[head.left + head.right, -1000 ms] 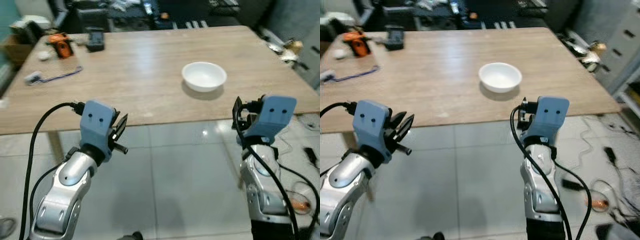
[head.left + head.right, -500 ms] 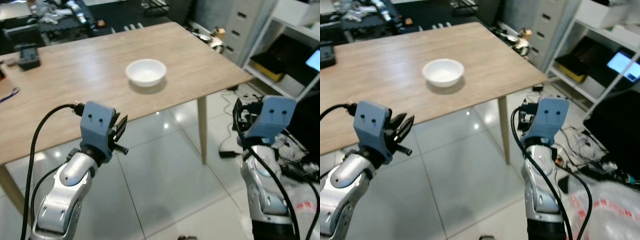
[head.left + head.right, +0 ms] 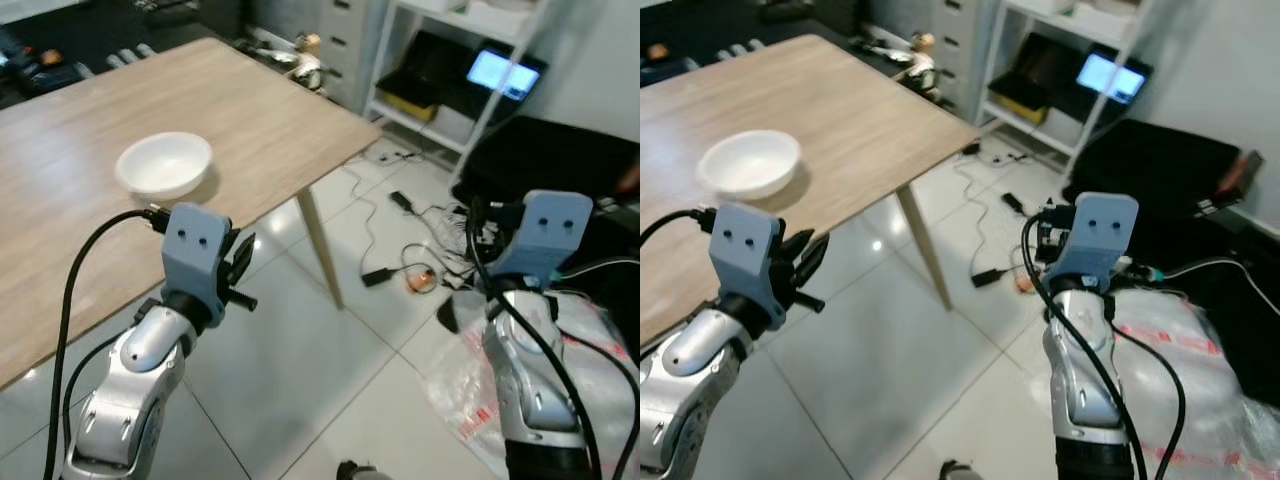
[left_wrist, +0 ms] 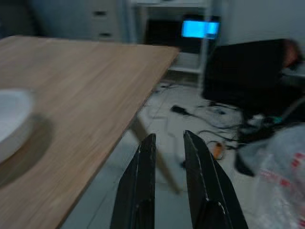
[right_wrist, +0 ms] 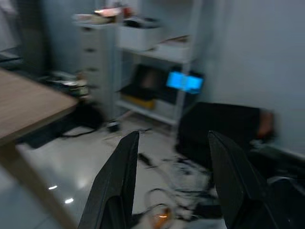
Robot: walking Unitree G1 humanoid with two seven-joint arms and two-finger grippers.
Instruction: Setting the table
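Left gripper (image 4: 167,143) raised over the floor tiles (image 3: 330,370), just off the near edge of the wooden table (image 3: 250,110). Fingers (image 4: 140,186) nearly together, a narrow slit between them, nothing in the slit and nothing touched (black fingertips also visible beside the blue wrist housing from the head camera (image 3: 240,262)). Pointing past the table's corner toward the wiry clutter on the floor.

Right gripper (image 5: 171,138) also held up in the air, well clear of the table, over the tiles near a crumpled plastic bag (image 3: 590,350). Fingers (image 5: 116,186) spread wide apart, released, empty, in contact with nothing. Aimed at a white shelving unit (image 5: 157,62) with a glowing blue screen (image 5: 184,81) on a lower shelf, a dark bulky shape (image 5: 219,129) to its side (too blurred to name).

White bowl (image 3: 164,164) upright on the table, toward the near edge, well away from the table's corner and apart from both grippers; seemingly empty inside. Rim of it also at the margin of the left wrist view (image 4: 12,119), casting a soft shadow on the wood.

One slanted table leg (image 3: 320,250) under the corner. Black cables (image 3: 400,205) strewn over the tiles between the table and the shelving. Drawer cabinet (image 3: 965,45) behind the table's far corner, small odds and ends at its foot (unclear what).
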